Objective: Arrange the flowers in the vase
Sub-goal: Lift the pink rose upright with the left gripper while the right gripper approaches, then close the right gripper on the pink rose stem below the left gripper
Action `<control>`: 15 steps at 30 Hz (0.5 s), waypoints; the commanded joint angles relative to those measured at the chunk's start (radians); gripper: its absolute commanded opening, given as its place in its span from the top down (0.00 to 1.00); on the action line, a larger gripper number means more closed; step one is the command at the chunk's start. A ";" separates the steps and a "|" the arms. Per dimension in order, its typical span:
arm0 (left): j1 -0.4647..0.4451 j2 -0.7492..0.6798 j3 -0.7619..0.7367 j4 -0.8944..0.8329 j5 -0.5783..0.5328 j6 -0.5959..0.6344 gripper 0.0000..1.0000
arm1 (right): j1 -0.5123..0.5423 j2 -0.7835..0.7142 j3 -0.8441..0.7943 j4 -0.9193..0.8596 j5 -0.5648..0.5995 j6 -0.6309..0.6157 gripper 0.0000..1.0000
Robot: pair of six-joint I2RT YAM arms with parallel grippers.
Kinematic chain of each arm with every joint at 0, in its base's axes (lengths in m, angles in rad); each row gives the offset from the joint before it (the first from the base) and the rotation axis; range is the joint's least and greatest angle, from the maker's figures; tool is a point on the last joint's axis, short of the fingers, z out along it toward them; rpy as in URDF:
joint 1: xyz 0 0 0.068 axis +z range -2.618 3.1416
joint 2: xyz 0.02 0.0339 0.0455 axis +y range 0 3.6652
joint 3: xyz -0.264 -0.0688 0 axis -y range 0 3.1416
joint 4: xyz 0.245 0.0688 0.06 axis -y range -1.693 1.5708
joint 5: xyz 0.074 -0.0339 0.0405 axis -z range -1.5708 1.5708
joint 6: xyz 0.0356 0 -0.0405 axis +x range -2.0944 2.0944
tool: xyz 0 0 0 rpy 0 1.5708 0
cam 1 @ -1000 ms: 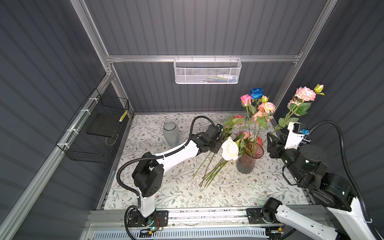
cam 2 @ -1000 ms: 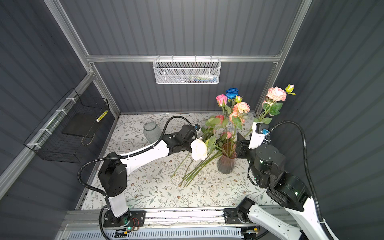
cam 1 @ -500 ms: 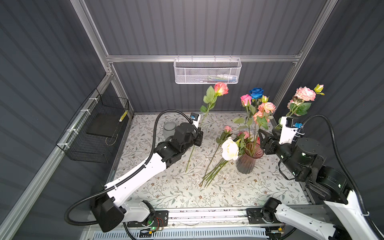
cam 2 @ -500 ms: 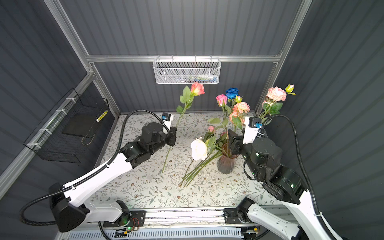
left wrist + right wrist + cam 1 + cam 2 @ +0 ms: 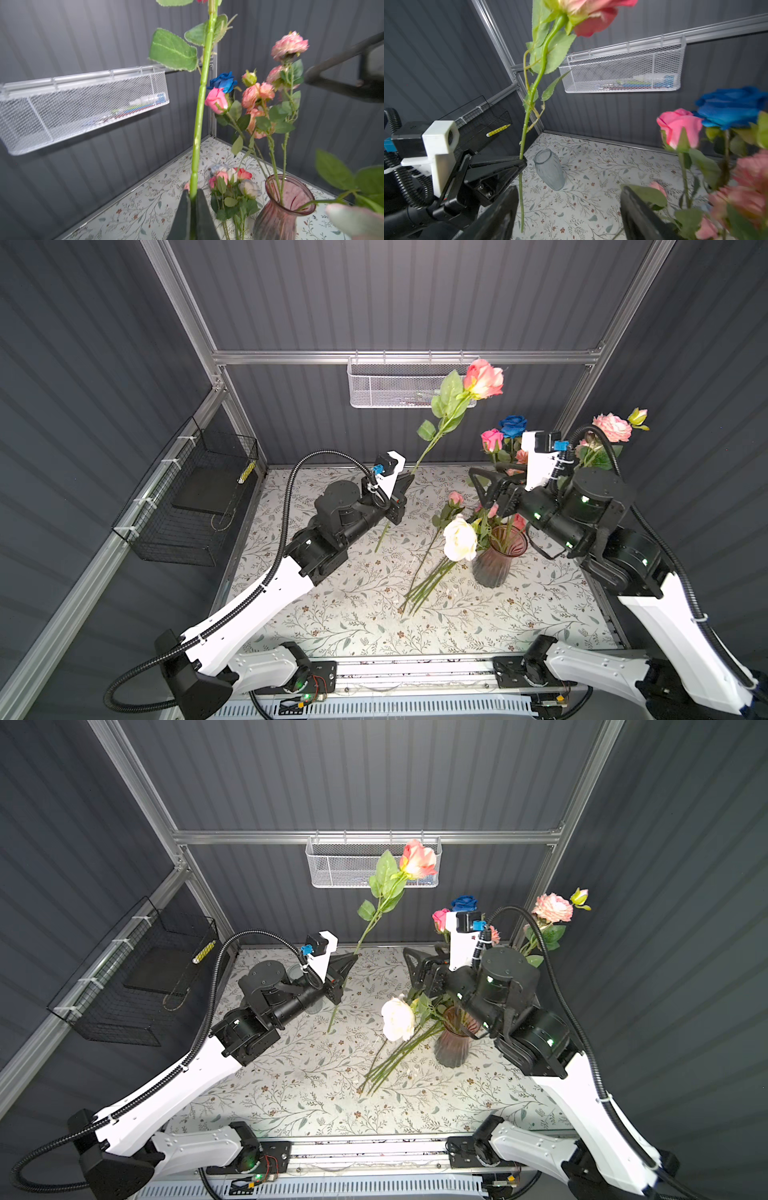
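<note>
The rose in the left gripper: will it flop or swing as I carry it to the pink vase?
Probably fairly stiff: the rose stands almost straight above the left gripper, pinched near the middle of its stem. Likely top-heavy, head and leaves far above the grip, so it may sway or pivot. Its leaves could snag the flowers already in the pink vase.

A robot lab's test cell: grey ribbed walls (image 5: 374, 294) on aluminium framing (image 5: 407, 357) enclose a patterned counter (image 5: 357, 614). Two robot arms (image 5: 266, 593) (image 5: 673, 626) stand on its front rail (image 5: 415, 670).
</note>
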 commanded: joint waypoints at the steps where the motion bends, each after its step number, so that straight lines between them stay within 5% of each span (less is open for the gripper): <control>1: -0.004 0.026 0.088 0.036 0.116 0.043 1.00 | -0.003 0.033 0.036 0.080 -0.103 0.019 0.20; 15: -0.006 0.114 0.172 0.062 0.229 -0.041 1.00 | -0.006 0.158 0.060 0.199 -0.189 0.075 0.32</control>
